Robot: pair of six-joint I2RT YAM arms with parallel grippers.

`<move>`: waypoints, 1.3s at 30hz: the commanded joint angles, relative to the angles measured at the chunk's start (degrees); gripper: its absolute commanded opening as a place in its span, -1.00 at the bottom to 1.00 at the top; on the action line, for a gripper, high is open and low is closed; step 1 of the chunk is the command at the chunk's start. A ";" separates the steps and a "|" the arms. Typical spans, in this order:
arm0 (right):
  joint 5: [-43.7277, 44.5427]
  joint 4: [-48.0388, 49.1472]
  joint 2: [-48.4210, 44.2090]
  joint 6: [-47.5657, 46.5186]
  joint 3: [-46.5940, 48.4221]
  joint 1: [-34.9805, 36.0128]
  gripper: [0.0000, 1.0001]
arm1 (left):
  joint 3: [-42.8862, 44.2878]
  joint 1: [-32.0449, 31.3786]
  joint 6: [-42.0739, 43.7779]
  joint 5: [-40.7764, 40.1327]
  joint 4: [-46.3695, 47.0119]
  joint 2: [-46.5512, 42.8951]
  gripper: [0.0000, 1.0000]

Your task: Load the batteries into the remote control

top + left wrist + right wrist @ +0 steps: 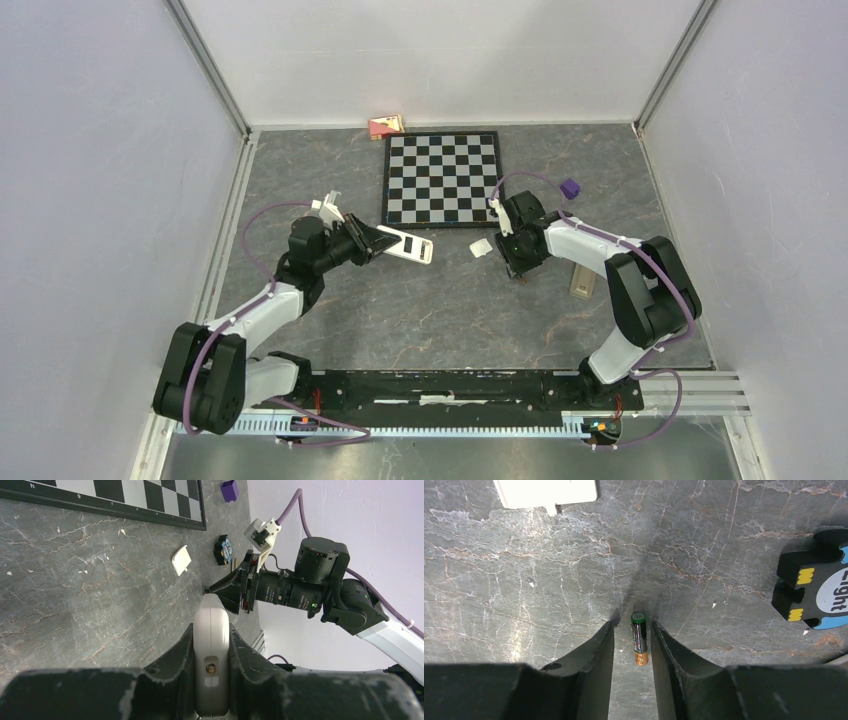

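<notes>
My left gripper (211, 630) is shut on a white remote control (211, 645), clamped edge-on between both fingers and held above the table. In the top view the remote (408, 247) sticks out to the right of the left gripper (375, 242). A slim black battery (639, 637) with a green rim and a copper end lies on the grey table between the fingers of my right gripper (632, 625). The jaws stand open, with a gap on the battery's left, while its right side is close to the right finger. The right gripper (518, 268) points down at the table.
A white battery cover (545, 491) lies just beyond the right gripper. A black and blue puzzle-shaped piece (819, 600) sits to its right. A chessboard (442, 178), a purple cube (570, 188), a wooden block (581, 280) and a pink box (386, 125) are also on the table.
</notes>
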 commanded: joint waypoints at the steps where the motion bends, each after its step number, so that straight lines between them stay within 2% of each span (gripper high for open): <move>1: 1.14 -6.67 2.50 -0.80 -2.85 -0.17 -0.23 | 0.46 0.32 2.39 0.63 4.14 0.73 -0.96; 4: 1.31 -7.08 1.96 -0.69 -3.59 -0.21 -0.29 | 0.36 0.32 2.06 0.71 4.89 1.32 -0.96; 11: 1.43 -6.88 2.35 -0.50 -4.43 -0.20 -0.64 | 0.36 0.32 1.77 1.34 5.70 1.97 -0.96; 18: -0.64 -0.39 -0.60 2.72 -6.63 -0.02 -0.98 | -0.58 0.24 0.97 0.56 7.57 2.60 -0.96; 21: -7.04 5.47 -4.18 6.30 -8.79 0.47 -0.98 | -1.09 -0.33 -0.13 0.23 10.41 4.45 -0.96; 27: -12.52 9.57 -9.23 14.64 -10.20 2.02 -0.98 | -1.05 -2.67 -2.18 0.29 16.23 11.39 -0.96; 33: -22.62 19.04 -13.42 27.49 -11.20 4.11 -0.96 | -1.70 -4.18 -8.08 0.51 25.85 18.90 -0.96; 39: -23.50 32.91 -13.29 42.04 -11.44 6.71 -0.92 | -2.71 -5.35 -10.19 0.20 30.51 22.15 -0.96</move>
